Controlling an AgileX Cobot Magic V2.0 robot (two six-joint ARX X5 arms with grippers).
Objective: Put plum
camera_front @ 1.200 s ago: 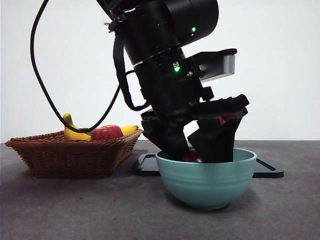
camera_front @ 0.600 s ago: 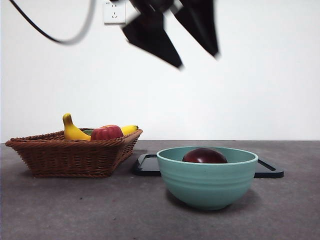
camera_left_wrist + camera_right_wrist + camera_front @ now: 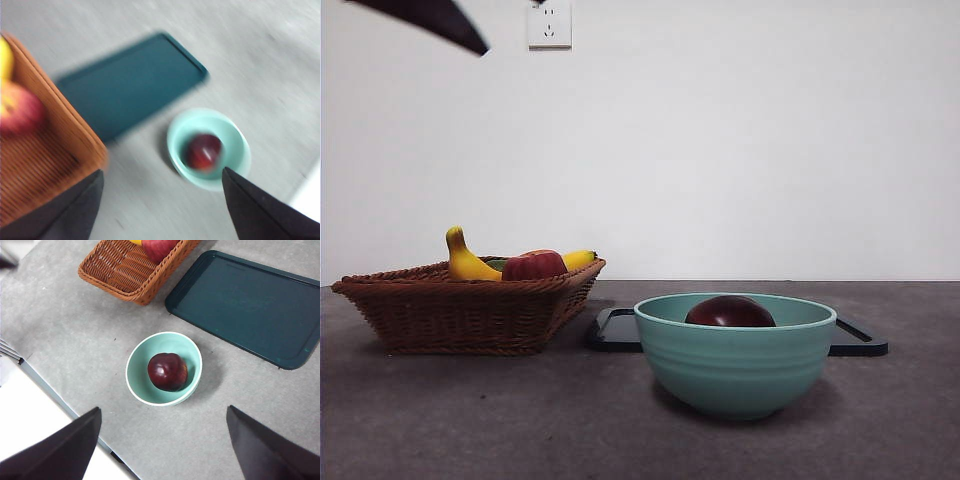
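Note:
The dark maroon plum (image 3: 730, 312) lies inside the teal bowl (image 3: 735, 370) at the front of the table. It also shows in the right wrist view (image 3: 167, 371) and, blurred, in the left wrist view (image 3: 204, 151). My left gripper (image 3: 162, 210) is open and empty, high above the table, and shows only as a black tip at the top left of the front view (image 3: 430, 18). My right gripper (image 3: 162, 452) is open and empty, high above the table.
A wicker basket (image 3: 460, 310) at the left holds a red apple (image 3: 533, 266) and a yellow banana (image 3: 465, 262). A dark flat tray (image 3: 855, 340) lies behind the bowl. A wall socket (image 3: 549, 22) is on the back wall.
The left gripper let go of the plum in the bowl, rose out of it and moved up and to the left, almost out of the front view. The plum stays in the bowl.

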